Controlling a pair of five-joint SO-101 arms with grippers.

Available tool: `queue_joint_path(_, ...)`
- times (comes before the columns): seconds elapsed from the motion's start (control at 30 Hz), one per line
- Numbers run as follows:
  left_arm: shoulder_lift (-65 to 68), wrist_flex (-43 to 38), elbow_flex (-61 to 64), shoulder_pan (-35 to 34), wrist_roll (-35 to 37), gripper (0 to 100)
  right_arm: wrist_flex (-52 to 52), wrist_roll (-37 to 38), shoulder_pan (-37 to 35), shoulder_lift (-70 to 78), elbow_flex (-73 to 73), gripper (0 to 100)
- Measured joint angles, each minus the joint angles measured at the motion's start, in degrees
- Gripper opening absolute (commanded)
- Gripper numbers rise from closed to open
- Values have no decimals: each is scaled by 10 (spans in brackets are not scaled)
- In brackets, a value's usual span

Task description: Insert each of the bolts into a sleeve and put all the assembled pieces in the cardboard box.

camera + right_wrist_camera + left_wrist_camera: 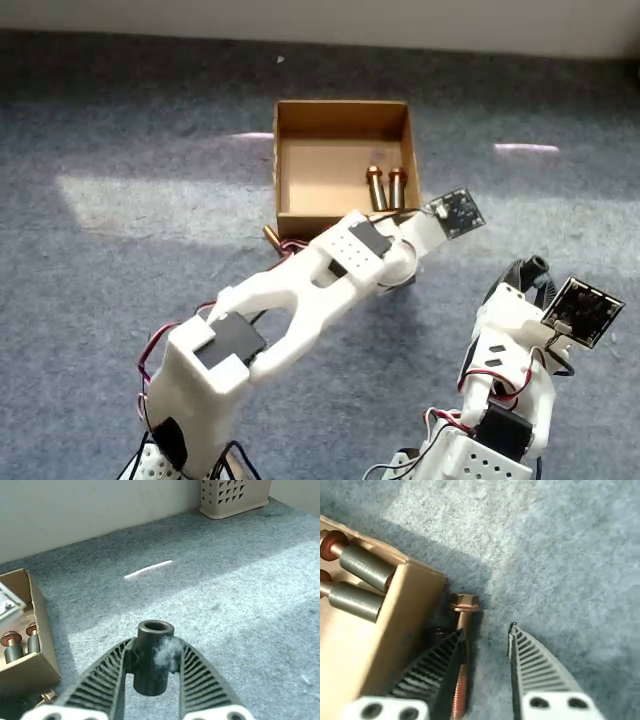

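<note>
My left arm [320, 280] runs from the near left edge diagonally to the near right corner of the box [320, 175], its wrist bent down over the carpet [120, 130] just outside that corner. The left claw [486, 630] is released, jaws apart, tips pointing at the carpet. One bolt [466, 602] lies flat on the carpet just beside the box's outer wall, with its head pointing away from the claw. One finger [437, 667] crosses in front of its shank; I cannot tell whether they touch. The other finger stands clear of the bolt on bare carpet. My right arm [510, 370] is folded back at the near right, well apart from the box. The right claw [155, 650] is clenched on a dark sleeve [150, 675], which it holds upright above the carpet, open bore uppermost. A tuft of pale fluff clings to the sleeve's side. Two assembled pieces [376, 188] lie side by side inside the box near its right wall, with their copper heads toward the far wall. The surface is grey-blue carpet throughout, crossed by broad sunlit patches and two thin bright streaks. In the right wrist view a pale wall [75, 510] closes off the far side, and a beige perforated basket [235, 497] stands on the carpet against it.
</note>
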Motion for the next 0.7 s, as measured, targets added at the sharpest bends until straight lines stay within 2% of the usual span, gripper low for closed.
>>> queue_joint_path(0.17,56,15,-64,-19,1,156,0,0,0,0,0,5)
queue_joint_path(0.3,112,95,-159,-20,1,150,0,0,0,0,0,5)
queue_joint_path(0.5,191,217,-302,-18,-26,2,0,0,0,0,0,5)
queue_joint_path(0.7,220,291,-360,2,-40,5,0,0,-1,0,0,5)
